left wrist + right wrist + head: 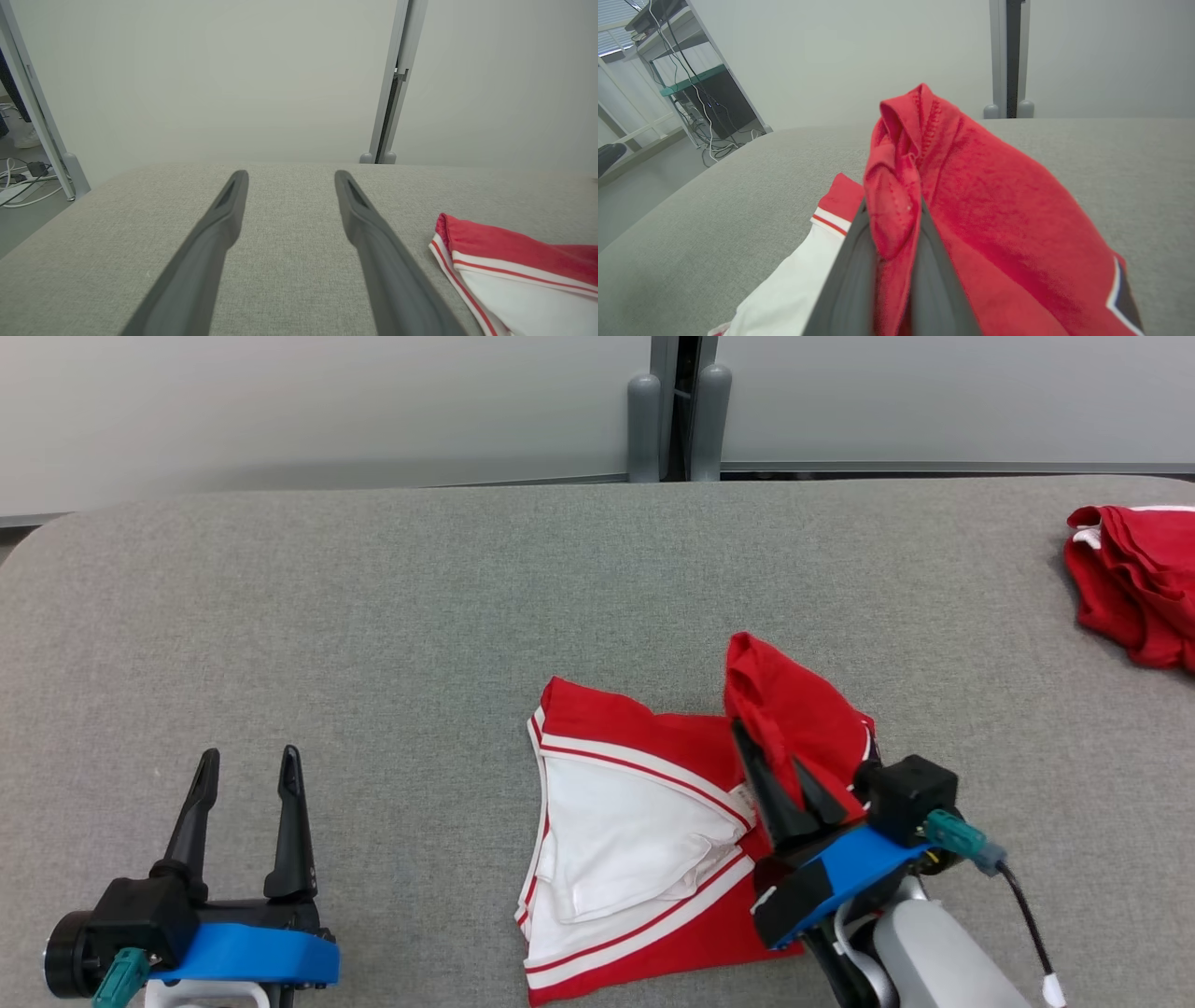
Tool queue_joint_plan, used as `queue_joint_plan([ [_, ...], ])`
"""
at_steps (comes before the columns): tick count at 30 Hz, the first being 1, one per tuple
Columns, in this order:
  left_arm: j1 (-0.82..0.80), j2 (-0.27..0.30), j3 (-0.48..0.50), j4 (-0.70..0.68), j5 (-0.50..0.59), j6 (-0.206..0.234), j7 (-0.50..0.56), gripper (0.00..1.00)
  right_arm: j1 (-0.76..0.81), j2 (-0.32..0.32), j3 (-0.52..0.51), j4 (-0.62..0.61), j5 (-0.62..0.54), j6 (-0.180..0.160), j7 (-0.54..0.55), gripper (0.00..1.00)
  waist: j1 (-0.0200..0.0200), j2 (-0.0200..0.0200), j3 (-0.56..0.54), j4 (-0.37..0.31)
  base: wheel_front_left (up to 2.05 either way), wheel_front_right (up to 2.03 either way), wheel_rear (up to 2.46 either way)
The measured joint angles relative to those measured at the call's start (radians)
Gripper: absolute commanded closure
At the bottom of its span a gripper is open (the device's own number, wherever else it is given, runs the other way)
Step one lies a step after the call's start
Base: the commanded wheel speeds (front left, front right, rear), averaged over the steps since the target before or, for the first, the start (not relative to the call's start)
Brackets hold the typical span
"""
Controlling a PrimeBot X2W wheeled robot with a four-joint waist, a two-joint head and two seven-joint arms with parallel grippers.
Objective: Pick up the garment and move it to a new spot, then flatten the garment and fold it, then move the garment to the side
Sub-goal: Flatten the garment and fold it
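Observation:
The garment [635, 821] is red with white panels and red-white stripes, lying partly folded at the table's near middle. My right gripper [770, 751] is shut on a bunched red edge of the garment [896, 205] and lifts that part above the rest. In the right wrist view the red cloth is pinched between the two dark fingers [850, 266] and drapes to the right. My left gripper [250, 761] rests open at the lower left, well left of the garment, with nothing between its fingers [212, 233]. The garment's striped corner [504, 266] shows at the left wrist view's right edge.
A second red garment [1134, 579] lies crumpled at the table's far right edge. The grey cloth-covered table [373, 616] has rounded far corners. A grey wall with a post [677, 411] stands behind it. Shelving and cables [691, 93] sit off to the left.

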Motion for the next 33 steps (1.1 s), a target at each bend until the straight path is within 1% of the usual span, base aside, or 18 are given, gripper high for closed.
queue_joint_plan([
  [6, -0.01, 0.0, -0.008, 0.004, -0.008, 0.001, 0.0, 0.0, -0.052, 0.032, 0.115, 0.032, 0.018, 0.0, -0.011, 1.0, 0.0, 0.0, 0.01, 0.016, 0.0, 0.0, 0.0],
  [10, -0.02, 0.0, -0.023, 0.006, -0.013, 0.006, 0.0, 0.0, -0.094, 0.044, 0.18, 0.076, 0.041, 0.0, -0.019, 1.0, 0.0, 0.0, 0.019, 0.031, 0.0, 0.0, 0.0],
  [19, -0.041, 0.0, -0.036, 0.013, -0.027, 0.014, 0.0, 0.0, -0.158, 0.048, 0.295, 0.163, 0.133, 0.0, -0.053, 1.0, 0.0001, 0.0, 0.039, 0.068, 0.0, 0.0, 0.0],
  [20, -0.042, 0.0, -0.037, 0.013, -0.027, 0.015, 0.0, 0.0, -0.161, 0.048, 0.302, 0.174, 0.139, 0.0, -0.058, 0.79, 0.0, 0.0, 0.04, 0.07, 0.0, 0.0, 0.0],
  [21, -0.043, 0.0, -0.037, 0.014, -0.028, 0.015, 0.0, 0.0, -0.165, 0.048, 0.308, 0.188, 0.139, 0.0, -0.061, 0.38, 0.0, 0.0, 0.04, 0.071, 0.0, 0.0, 0.0],
  [22, -0.043, 0.0, -0.036, 0.015, -0.028, 0.016, 0.0, 0.0, -0.169, 0.048, 0.314, 0.198, 0.144, 0.0, -0.063, 0.0, 0.0001, 0.0, 0.04, 0.071, 0.0, 0.0, 0.0],
  [25, -0.042, 0.0, -0.033, 0.015, -0.032, 0.019, 0.0, 0.0, -0.185, 0.049, 0.308, 0.222, 0.144, 0.0, -0.081, 0.0, 0.0, 0.0, 0.037, 0.066, 0.0, 0.0, 0.0],
  [28, -0.038, 0.0, -0.03, 0.018, -0.034, 0.024, 0.0, 0.0, -0.199, 0.049, 0.279, 0.228, 0.118, 0.0, -0.093, 0.0, 0.0, 0.0, 0.03, 0.055, 0.0, 0.0, 0.0],
  [31, -0.037, 0.0, -0.028, 0.018, -0.034, 0.024, 0.0, 0.0, -0.2, 0.049, 0.219, 0.22, 0.067, 0.0, -0.101, 0.0, 0.0001, 0.0, 0.022, 0.041, 0.0, 0.0, 0.0],
  [33, -0.034, 0.0, -0.028, 0.017, -0.034, 0.024, 0.0, 0.0, -0.197, 0.042, 0.162, 0.188, 0.03, 0.0, -0.102, 0.0, 0.0, 0.0, 0.016, 0.031, 0.0, 0.0, 0.0],
])
